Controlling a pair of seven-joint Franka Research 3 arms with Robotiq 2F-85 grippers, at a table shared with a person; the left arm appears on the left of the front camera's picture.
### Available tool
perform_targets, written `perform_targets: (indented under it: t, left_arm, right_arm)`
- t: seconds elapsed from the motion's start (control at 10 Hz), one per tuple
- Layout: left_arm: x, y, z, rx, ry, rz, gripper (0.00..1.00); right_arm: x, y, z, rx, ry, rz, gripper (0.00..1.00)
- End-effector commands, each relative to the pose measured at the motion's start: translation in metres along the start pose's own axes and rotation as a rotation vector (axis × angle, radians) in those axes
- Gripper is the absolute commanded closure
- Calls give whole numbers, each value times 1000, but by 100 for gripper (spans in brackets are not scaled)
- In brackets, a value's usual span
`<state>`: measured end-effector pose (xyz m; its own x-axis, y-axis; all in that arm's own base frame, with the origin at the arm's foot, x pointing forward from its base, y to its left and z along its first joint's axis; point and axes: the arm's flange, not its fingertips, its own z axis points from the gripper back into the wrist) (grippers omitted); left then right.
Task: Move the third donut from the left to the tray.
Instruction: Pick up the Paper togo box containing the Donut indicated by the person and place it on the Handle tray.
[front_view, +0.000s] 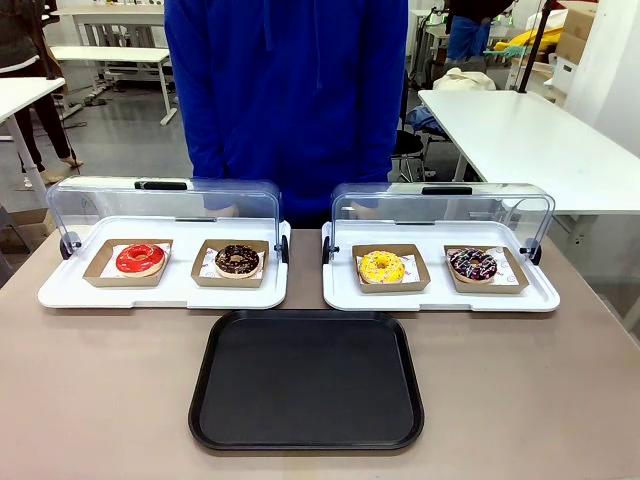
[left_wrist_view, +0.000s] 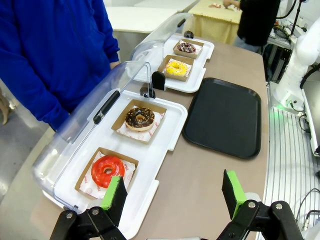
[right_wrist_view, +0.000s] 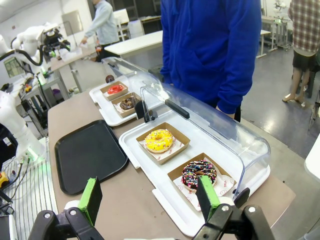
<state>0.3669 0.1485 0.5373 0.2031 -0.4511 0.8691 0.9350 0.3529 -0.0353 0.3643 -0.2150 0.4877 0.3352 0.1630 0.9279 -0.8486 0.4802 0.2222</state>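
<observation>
Yellow-iced ring donut sits boxed at one o'clock of the flat black plastic tray; left gripper and right gripper both released.

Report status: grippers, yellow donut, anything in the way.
Left gripper open, right gripper open, both holding nothing. Yellow donut in its box, untouched. Lid raised, nothing between donut and black tray.
</observation>
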Motion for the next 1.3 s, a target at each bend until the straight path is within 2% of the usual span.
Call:
perform_targets:
  t: [0.0, 1.2]
  left_arm:
    - [1, 1, 0, -5, -23, -24, 0]
    - [1, 1, 0, -5, -23, -24, 0]
  right_arm:
    - [3, -4, 0, 2, -27, 30, 0]
    - [3, -4, 0, 2, -27, 30, 0]
